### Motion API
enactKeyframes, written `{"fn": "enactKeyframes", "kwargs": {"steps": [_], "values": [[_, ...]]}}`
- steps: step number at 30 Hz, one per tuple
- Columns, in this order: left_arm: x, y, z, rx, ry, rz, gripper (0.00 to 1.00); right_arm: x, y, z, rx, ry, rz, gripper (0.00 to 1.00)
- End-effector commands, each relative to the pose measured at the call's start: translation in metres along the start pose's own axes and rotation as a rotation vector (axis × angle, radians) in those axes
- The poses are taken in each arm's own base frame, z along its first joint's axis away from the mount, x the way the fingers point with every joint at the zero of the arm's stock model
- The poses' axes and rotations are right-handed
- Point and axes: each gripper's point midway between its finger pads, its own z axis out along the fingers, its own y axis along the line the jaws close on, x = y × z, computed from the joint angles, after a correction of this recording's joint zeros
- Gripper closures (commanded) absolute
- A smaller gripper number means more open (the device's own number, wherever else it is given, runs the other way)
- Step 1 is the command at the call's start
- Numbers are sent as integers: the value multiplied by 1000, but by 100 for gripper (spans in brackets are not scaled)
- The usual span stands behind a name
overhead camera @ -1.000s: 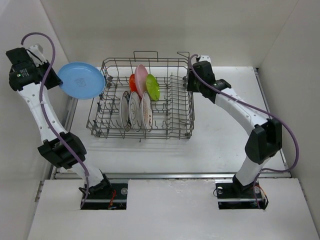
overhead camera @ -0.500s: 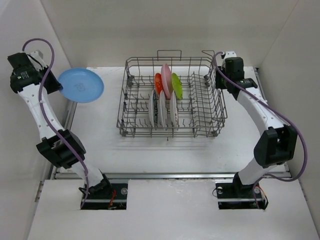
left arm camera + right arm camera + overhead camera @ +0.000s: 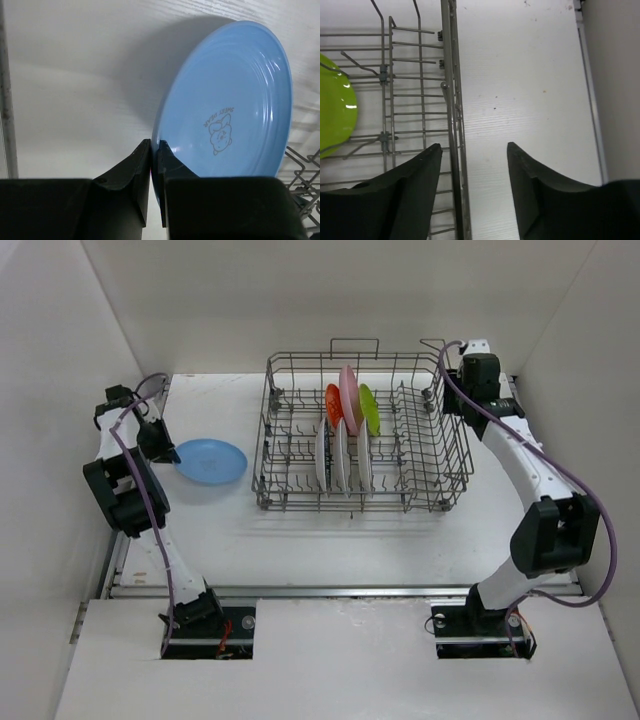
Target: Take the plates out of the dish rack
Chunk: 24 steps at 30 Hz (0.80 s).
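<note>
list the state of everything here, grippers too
blue plate: out of the rack, held by its rim
left gripper: shut on the blue plate
dish rack: upright, holding plates
other plates: standing on edge in the rack
right gripper: open, rack wire between its fingers

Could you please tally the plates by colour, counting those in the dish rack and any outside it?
blue plate: 1
orange-red plate: 1
pink plate: 1
lime-green plate: 1
white plates: 3
Total: 7
</note>
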Motion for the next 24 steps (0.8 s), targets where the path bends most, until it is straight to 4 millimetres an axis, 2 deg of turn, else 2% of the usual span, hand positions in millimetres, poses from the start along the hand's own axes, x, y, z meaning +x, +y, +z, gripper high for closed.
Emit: {"fn": "enactKeyframes", "kwargs": {"steps": [1,3,4,5,6,8,10,14,15,16,17,18,19,20,21,22,23,24], "values": [[-20,-9,-6,37,-75,69,100,-39,-16,-24,35,-131,60,36],[-15,-13,7,13,-43,142,100,-45,-12,-31,3,-145,74,14],[-17,-13,10,-5,-38,163,100,-47,-11,-37,-13,-151,88,11],[-11,-5,17,-33,-5,163,99,-58,-10,-46,-30,-181,109,8],[-9,-8,22,-29,6,171,97,-59,-8,-48,-46,-179,107,5],[-5,-5,26,-37,28,176,89,-76,-9,-66,-69,-224,129,3],[2,4,31,-74,52,171,84,-81,-3,-75,-111,-242,156,3],[6,9,33,-122,66,166,66,-88,13,-96,-180,-270,153,2],[3,7,26,-123,57,157,59,-93,12,-99,-182,-281,166,2],[-1,-2,18,-120,41,162,55,-89,16,-104,-193,-267,173,2],[-6,-6,5,-120,26,165,53,-94,21,-109,-214,-277,179,1],[-16,-22,-16,-100,-39,182,49,-96,21,-119,-228,-286,203,1],[-23,-32,-32,-97,-85,203,38,-96,21,-119,-230,-285,216,1],[-25,-51,-45,-83,-120,226,34,-100,23,-127,-252,-299,226,1],[-35,-68,-66,-72,-186,261,29,-92,32,-129,-289,-279,214,1],[-41,-90,-97,-56,-270,305,24,-92,34,-130,-301,-277,225,1],[-42,-125,-111,-35,-314,378,14,-84,35,-126,-301,-250,238,1],[-44,-148,-136,-26,-357,458,7,-77,34,-123,-282,-226,252,1]]}}
